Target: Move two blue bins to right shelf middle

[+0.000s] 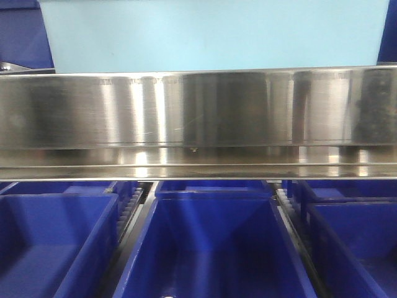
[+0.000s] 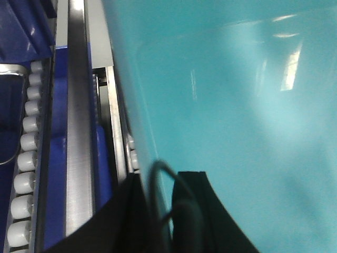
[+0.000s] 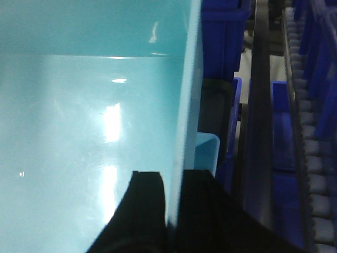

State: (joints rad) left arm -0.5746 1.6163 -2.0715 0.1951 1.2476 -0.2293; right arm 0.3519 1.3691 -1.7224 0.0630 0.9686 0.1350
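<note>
Black fingers [image 3: 145, 211] of the right hand [image 3: 174, 176] fill the bottom of its wrist view, one inside and one outside the right side wall of a pale blue bin [image 3: 95, 132]. They are pressed together on that wall. The left hand [image 2: 163, 179] mirrors this: its fingers [image 2: 202, 211] straddle the opposite wall of the same bin [image 2: 237, 105], with a thin cable looping between them, and the grip looks clamped too.

So the bin sits between the two hands, each holding one side, and neither arm is nearer than the other. Both walls run straight away from the wrist cameras, so I judge its long axis points into the rack, in line with the rollers [image 2: 23, 153] to the left and the roller track [image 3: 316, 158] to the right.

From the front, the bin [image 1: 211, 31] shows above and behind the broad steel front rail [image 1: 198, 112] of the shelf. The rail hides its base, so I cannot tell whether it already rests on the rollers. Dark blue tubs [image 1: 211, 248] stand on the level below.

Just outside the right wall a small pale blue corner [image 3: 208, 150] shows, possibly the second bin, though too little is visible to be sure. The coming move probably calls for both hands to travel evenly along the track line, so the bin does not skew.
</note>
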